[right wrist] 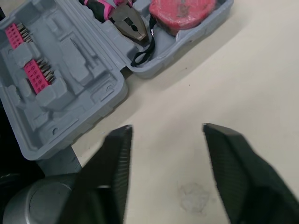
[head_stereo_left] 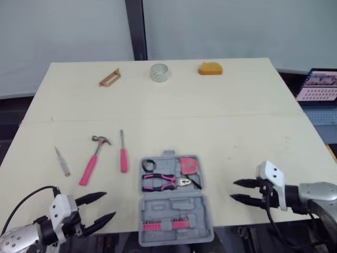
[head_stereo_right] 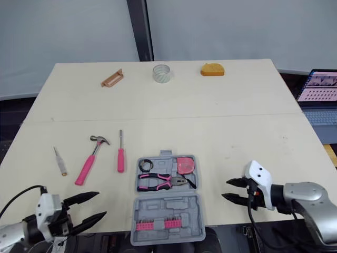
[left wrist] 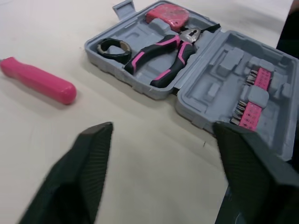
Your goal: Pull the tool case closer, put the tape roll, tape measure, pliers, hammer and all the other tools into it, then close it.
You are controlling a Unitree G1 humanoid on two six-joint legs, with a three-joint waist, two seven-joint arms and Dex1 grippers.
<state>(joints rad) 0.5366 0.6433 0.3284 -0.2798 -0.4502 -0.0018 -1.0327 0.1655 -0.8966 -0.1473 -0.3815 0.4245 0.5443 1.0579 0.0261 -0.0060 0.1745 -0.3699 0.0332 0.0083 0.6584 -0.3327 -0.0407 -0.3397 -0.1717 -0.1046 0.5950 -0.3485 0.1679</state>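
The grey tool case lies open at the table's near edge, holding pink pliers, a pink tape measure, a small black tape roll and pink bit strips. To its left on the table lie a pink screwdriver, a pink-handled hammer and a small grey tool. A clear tape roll stands far back. My left gripper is open, empty, left of the case. My right gripper is open, empty, right of it.
A tan handle-shaped piece and an orange sponge-like block sit at the table's far edge. A laptop stands off the table's right side. The case lid overhangs the near table edge.
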